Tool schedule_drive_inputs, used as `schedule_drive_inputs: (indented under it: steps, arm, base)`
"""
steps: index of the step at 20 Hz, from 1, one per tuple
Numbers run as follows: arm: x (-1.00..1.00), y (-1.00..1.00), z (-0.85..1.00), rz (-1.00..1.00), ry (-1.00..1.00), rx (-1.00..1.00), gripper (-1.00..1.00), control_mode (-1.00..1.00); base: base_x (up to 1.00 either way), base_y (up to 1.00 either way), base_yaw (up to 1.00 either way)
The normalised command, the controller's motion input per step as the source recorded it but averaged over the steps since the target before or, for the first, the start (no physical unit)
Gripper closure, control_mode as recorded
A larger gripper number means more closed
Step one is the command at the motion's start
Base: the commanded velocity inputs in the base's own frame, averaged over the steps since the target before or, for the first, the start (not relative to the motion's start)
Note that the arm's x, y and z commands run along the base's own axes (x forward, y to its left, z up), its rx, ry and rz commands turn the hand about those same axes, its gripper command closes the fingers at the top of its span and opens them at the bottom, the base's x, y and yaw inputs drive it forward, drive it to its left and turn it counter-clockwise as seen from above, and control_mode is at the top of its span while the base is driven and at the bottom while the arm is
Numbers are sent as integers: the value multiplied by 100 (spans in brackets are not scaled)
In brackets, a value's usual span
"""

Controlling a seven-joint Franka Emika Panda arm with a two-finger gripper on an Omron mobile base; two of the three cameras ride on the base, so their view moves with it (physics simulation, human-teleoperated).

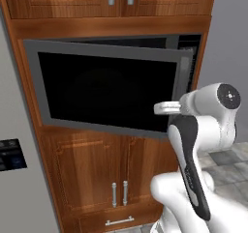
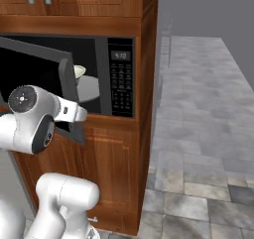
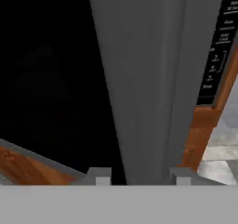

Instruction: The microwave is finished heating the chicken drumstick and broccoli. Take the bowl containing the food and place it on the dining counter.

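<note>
Jaws astride the free edge of the door, one fingertip at bottom centre-left of the hand view, the other at bottom centre-right, grey door frame rising between them. Whether clenched on that edge or just straddling it, cannot tell; no clear contact at the pads. Gripper low in that view, pointing along the door's edge.

Outward from there: black glass to the left in the hand view, keypad at upper right, wooden trim below it. In the left base view, door swung partway out, filling the middle of the frame, wrist of the arm at its right edge. In the right base view, same door seen edge-on at centre-left, gap open behind it.

Through that gap: bowl, only a sliver of cream rim, just right of the door edge, on the turntable inside the microwave. Contents hidden; drumstick and broccoli not discernible.

Progress, as judged: early. Door partly open, not yet wide enough for a clean reach. Bowl untouched, inside the cavity. Left to do: finish swinging the door, let go of it, reach in, grasp the bowl by the rim, draw it out level, drive to the dining counter, set it down. Likely snag: door edge close to the bowl's path out.
</note>
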Motion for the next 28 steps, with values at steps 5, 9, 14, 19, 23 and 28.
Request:
schedule_drive_inputs:
  steps: [5,9,14,19,23,28]
  arm:
    - [-100,92,84,0,-10,0,100,-100]
    - [-100,88,15,0,-30,-3,-100,-100]
    - [-100,44,-27,8,-20,-4,-100,-100]
    - [-71,-70,-11,15,-13,6,-100,-100]
    - [-2,-100,0,22,-1,21,-100,-100]
    - [30,-100,12,16,0,25,-100,-100]
  base:
    - [0,0,0]
    - [0,0,0]
    - [0,0,0]
    - [0,0,0]
    - [0,0,0]
    - [0,0,0]
